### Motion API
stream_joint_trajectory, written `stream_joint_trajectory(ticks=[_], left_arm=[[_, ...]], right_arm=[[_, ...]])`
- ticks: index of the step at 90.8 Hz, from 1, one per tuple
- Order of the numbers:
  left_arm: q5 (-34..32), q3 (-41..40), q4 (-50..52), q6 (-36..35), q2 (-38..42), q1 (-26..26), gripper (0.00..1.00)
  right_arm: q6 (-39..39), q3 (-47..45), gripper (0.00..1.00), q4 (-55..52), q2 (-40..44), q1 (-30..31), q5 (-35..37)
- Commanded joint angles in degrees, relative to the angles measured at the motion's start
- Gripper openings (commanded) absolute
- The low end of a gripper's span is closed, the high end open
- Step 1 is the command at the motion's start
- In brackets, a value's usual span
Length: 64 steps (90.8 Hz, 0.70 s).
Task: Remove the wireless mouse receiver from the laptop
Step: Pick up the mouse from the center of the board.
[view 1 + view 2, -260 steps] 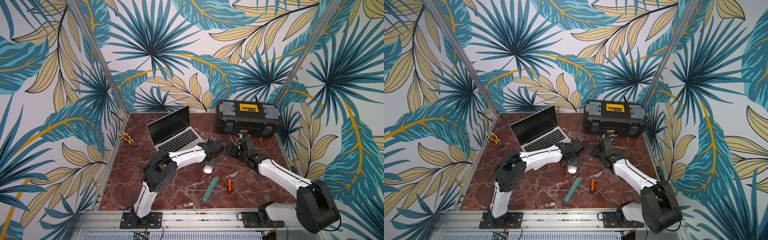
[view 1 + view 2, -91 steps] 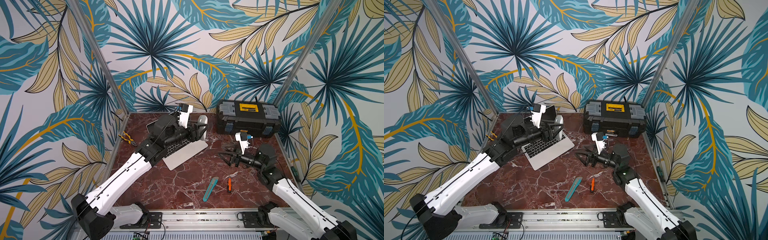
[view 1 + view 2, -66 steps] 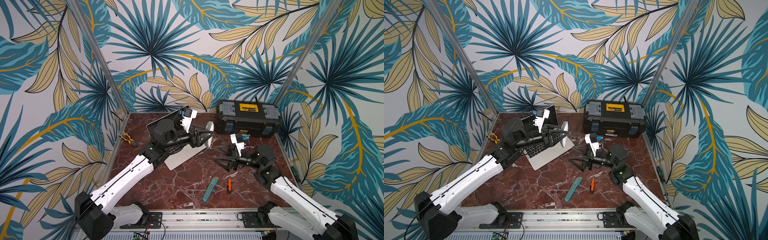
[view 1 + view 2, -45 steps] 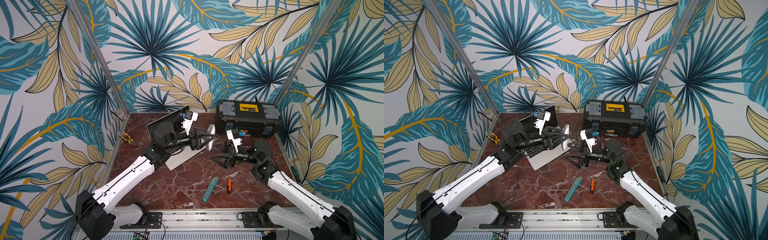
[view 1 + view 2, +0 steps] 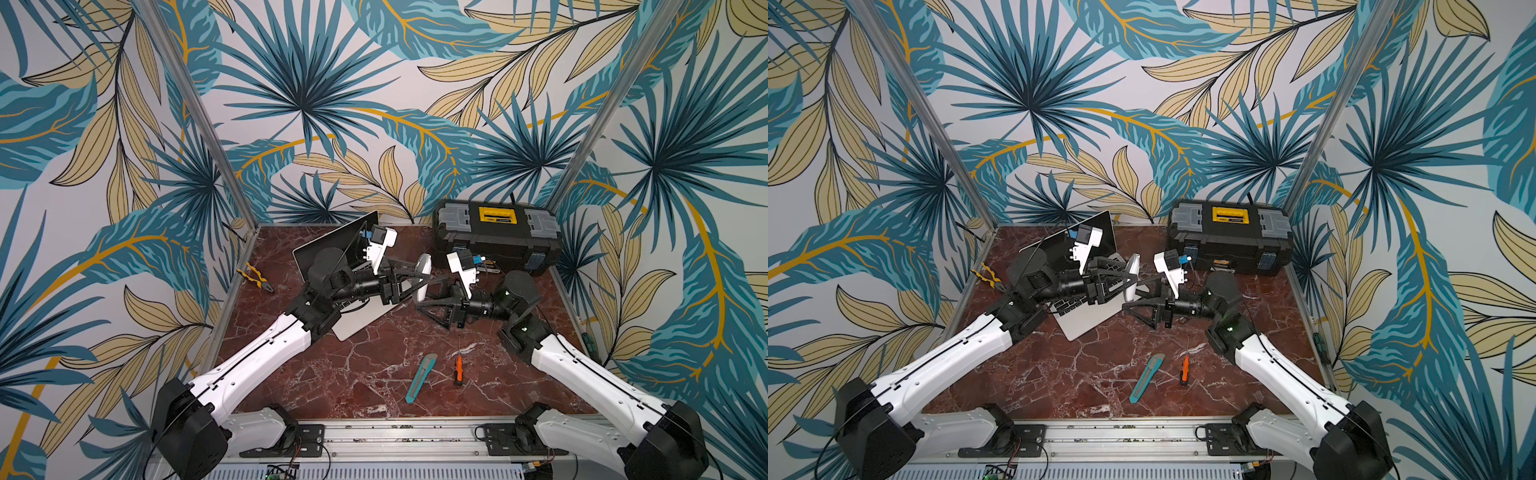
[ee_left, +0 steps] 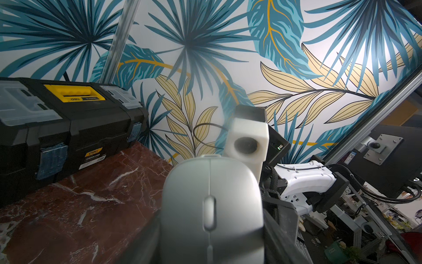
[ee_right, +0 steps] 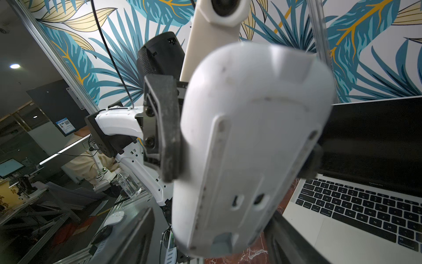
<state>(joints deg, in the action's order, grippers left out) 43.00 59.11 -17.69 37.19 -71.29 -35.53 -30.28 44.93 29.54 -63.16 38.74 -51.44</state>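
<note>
The silver laptop (image 5: 357,326) (image 5: 1084,326) lies open at the back left, its keyboard and dark screen also in the right wrist view (image 7: 356,205). The wireless mouse receiver does not show in any view. My left gripper (image 5: 409,280) (image 5: 1119,280) (image 6: 212,240) is shut on a white mouse (image 5: 423,276) (image 5: 1132,276) (image 6: 211,205), held in the air right of the laptop. My right gripper (image 5: 424,293) (image 5: 1133,297) (image 7: 214,240) faces it, open, its fingers on either side of the mouse's underside (image 7: 251,137).
A black-and-yellow toolbox (image 5: 494,237) stands at the back right. Yellow pliers (image 5: 255,279) lie by the left wall. A teal utility knife (image 5: 420,378) and an orange screwdriver (image 5: 458,370) lie near the front centre.
My left arm has lifted the mouse high off the table, beside the laptop. The right gripper has moved left up to the mouse and its jaws have narrowed somewhat.
</note>
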Motion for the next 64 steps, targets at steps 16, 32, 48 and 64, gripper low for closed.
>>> stream_joint_trajectory(ticks=[16, 32, 48, 64], left_arm=[[2.1, -3.5, -5.8, 2.2, -0.7, 0.1, 0.42], [2.5, -5.3, -6.4, 2.6, -0.5, 0.1, 0.42], [1.2, -7.1, -5.0, 1.5, 0.7, 0.1, 0.68], [-6.8, -6.7, 4.1, -4.0, 5.0, 0.6, 1.00]], right_arm=[[-3.2, 1.2, 0.64, 5.6, -1.2, 0.5, 0.0], [-3.4, 1.0, 0.50, 6.1, -1.2, 0.5, 0.2], [-0.7, 0.3, 0.42, 3.0, -1.1, 0.5, 1.7], [8.0, -0.2, 0.40, -9.6, -1.6, 0.5, 8.1]])
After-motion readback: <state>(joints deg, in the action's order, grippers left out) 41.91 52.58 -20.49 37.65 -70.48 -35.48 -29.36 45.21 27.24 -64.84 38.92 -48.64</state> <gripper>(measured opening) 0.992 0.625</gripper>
